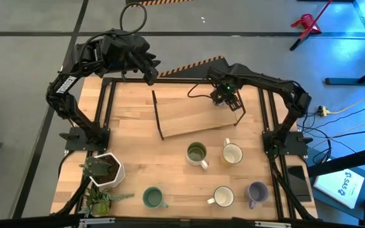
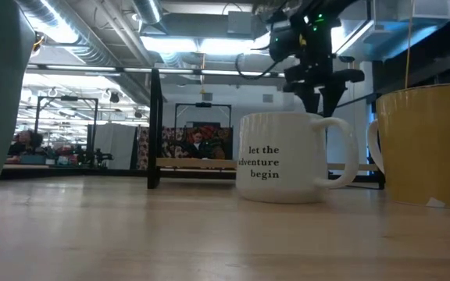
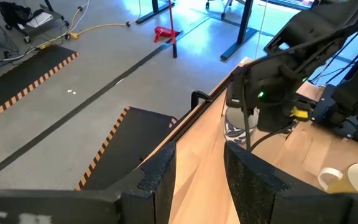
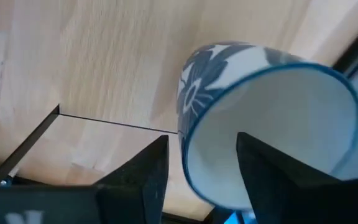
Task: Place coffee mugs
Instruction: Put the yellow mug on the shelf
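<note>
Now, reading the desk [image 1: 176, 174] from above as a clock face with 12 at its far edge, start at 11 o'clock: your left gripper [image 1: 149, 78] hangs over the far-left corner, its jaws standing apart with nothing between them.

At 8 o'clock sits the white hexagonal plant pot [image 1: 114, 170], and just below it, near 7, another small leafy plant [image 1: 100, 201].

Next comes the teal-green ceramic mug [image 1: 152, 197] at about 7 o'clock, near the front edge.

Close to the desk's centre stands the olive green round mug [image 1: 196, 152], with the cream round mug [image 1: 232, 153] just beside it toward 3 o'clock.

At 5 o'clock you have the white ceramic mug [image 1: 224, 196], and the lavender ceramic mug [image 1: 256, 192] near it on the right.

Toward 1 o'clock, at the right end of the raised wooden board in its black frame [image 1: 182, 115], is the white mug with the blue flower pattern [image 4: 229, 68]. Your right gripper [image 1: 227, 96] is directly over it. The jaws are parted and straddle the mug's wall, one finger outside and one inside the rim, with a gap showing between the outer finger and the mug.
</note>
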`<state>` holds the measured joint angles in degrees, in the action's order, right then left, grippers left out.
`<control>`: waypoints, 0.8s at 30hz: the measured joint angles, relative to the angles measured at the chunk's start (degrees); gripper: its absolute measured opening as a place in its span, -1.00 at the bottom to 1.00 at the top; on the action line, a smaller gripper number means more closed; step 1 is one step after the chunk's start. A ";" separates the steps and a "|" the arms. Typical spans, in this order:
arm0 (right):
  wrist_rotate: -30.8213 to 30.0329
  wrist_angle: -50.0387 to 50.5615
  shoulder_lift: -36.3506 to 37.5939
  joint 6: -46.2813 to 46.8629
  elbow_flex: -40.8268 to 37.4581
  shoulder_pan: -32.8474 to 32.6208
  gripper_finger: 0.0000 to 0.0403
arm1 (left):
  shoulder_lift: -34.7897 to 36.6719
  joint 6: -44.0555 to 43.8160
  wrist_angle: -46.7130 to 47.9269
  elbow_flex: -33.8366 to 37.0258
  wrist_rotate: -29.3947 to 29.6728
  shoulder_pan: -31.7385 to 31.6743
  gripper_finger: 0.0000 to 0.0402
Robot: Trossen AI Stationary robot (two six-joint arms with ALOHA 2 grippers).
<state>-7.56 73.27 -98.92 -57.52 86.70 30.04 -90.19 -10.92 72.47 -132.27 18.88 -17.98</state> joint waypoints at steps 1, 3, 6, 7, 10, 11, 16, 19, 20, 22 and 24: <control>0.24 -0.09 0.64 0.28 0.00 -0.01 -0.13 | 0.00 0.08 0.00 0.00 -0.33 0.00 -0.35; 0.29 -0.43 2.12 1.17 0.00 -0.02 -0.13 | 0.00 0.11 0.00 0.00 -0.47 0.01 -0.35; 0.59 -2.16 4.85 2.41 0.00 -0.02 -0.13 | 0.00 0.97 0.00 0.00 -0.82 0.02 -0.35; 0.63 -2.74 5.90 2.88 0.00 -0.02 -0.13 | 0.00 1.11 -0.02 0.00 -1.35 0.02 -0.35; 2.56 -3.71 9.14 4.70 0.38 -0.09 -0.13 | 0.00 1.23 -0.02 0.00 -4.54 0.02 -0.35; 3.79 -3.71 10.15 5.46 0.83 -0.09 -0.13 | 0.00 1.49 -0.04 0.00 -5.94 0.02 -0.35; 10.67 -3.92 16.34 10.25 2.68 -0.09 -0.13 | -1.15 2.10 -0.07 0.00 -12.70 2.72 -0.35; 13.78 -2.46 20.24 13.46 2.69 -0.98 -0.13 | -2.83 2.10 -0.09 0.02 -14.21 6.30 -0.35; 13.93 -1.49 21.46 14.63 2.69 -1.59 -0.13 | -3.40 2.17 -0.11 0.02 -14.19 7.58 -0.35; 14.19 0.69 24.05 17.58 2.69 -3.56 -0.13 | -4.55 2.50 -0.82 0.04 -14.17 10.03 -0.35; 14.24 3.56 26.31 21.73 2.69 -6.41 -0.13 | -5.77 2.54 -3.04 0.04 -14.15 12.16 -0.35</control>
<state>6.68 76.83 -72.61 -35.79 89.38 23.63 -95.96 -8.38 69.43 -132.22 4.73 -5.82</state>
